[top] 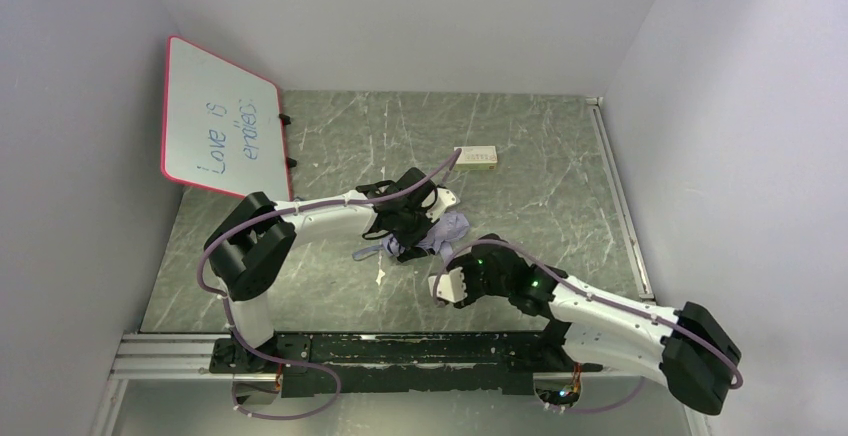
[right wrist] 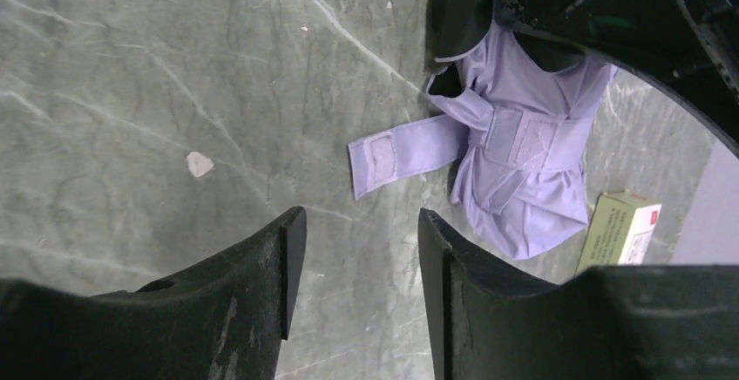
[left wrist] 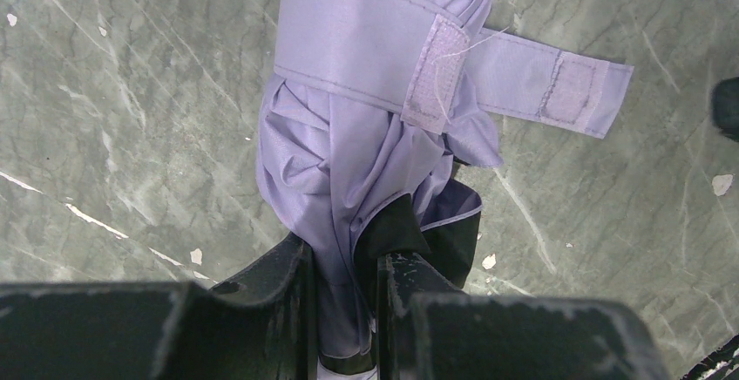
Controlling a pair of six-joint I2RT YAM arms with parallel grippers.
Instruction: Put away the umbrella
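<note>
You will find a whiteboard (top: 222, 133) at the table's far left, red-framed and tilted, close beside the left wall (top: 60, 156). It carries blue handwriting. The first line reads "Love is"; the second is not clearly legible. A small box (top: 477, 158) lies flat on the table (top: 560, 196) toward the far centre, pale with a red-and-white end. The tabletop is grey-green with white veining. Note small white scraps (top: 380, 277) near its centre. A metal rail (top: 170, 352) runs along the near edge.
</note>
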